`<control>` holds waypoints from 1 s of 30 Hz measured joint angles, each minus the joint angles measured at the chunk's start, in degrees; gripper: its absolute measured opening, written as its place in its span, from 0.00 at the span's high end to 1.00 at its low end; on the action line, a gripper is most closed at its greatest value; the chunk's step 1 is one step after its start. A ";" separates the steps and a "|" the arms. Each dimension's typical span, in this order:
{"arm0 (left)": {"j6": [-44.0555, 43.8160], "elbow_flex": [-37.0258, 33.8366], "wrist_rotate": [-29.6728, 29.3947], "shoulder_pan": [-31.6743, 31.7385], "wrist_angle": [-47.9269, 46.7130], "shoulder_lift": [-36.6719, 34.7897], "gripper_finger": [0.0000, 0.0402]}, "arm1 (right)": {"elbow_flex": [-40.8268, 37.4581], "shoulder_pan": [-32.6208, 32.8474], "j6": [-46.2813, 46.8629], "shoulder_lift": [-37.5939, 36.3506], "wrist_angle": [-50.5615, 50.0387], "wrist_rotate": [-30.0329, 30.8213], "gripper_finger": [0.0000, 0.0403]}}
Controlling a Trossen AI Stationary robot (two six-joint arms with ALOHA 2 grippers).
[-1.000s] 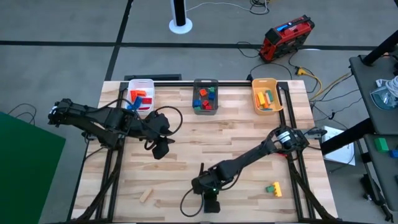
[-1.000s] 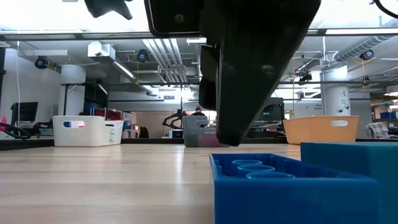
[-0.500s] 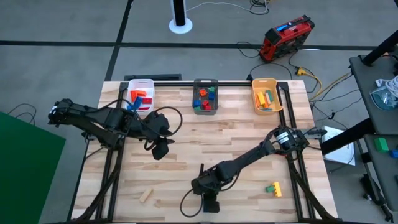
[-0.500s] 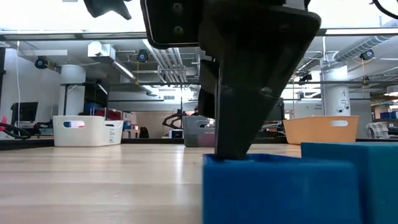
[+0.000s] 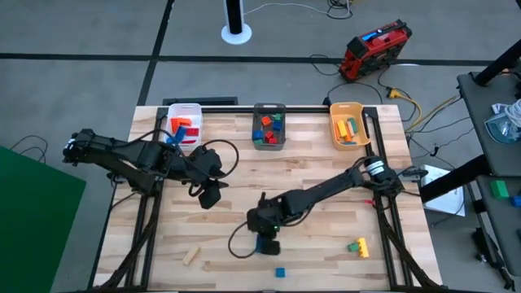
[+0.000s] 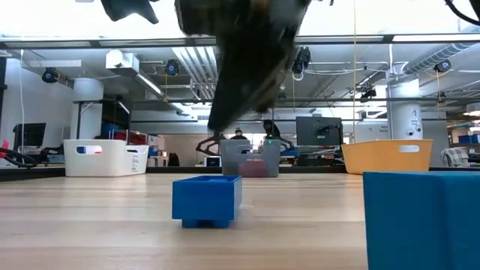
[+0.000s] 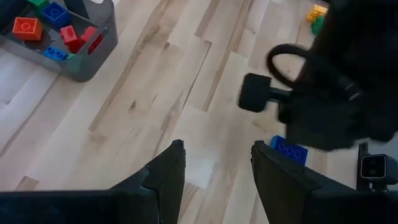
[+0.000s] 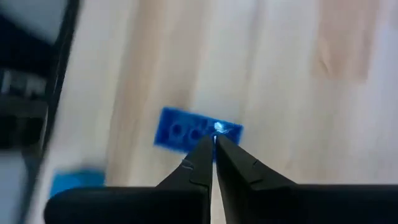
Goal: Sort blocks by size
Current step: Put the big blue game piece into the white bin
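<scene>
Right wrist view: right gripper (image 8: pixel 214 160) fingers pinched together, holding nothing, blue brick (image 8: pixel 196 132) on table just past tips; left gripper (image 7: pixel 214 163) open, hovering apart.

Two dark jointed arms, looped black cables, tapered black fingers.

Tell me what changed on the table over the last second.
The right gripper lifted and drew back from the table's near edge towards the middle, fingers shut on nothing. Two blue blocks it had covered now show: one beneath it, a smaller one at the near edge. The left gripper, bins, wooden block and yellow-green blocks stayed put.
</scene>
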 joint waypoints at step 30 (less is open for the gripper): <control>-38.72 -10.16 1.46 -18.13 14.91 6.32 0.60 | 0.58 1.70 8.96 -13.43 -33.52 19.11 0.83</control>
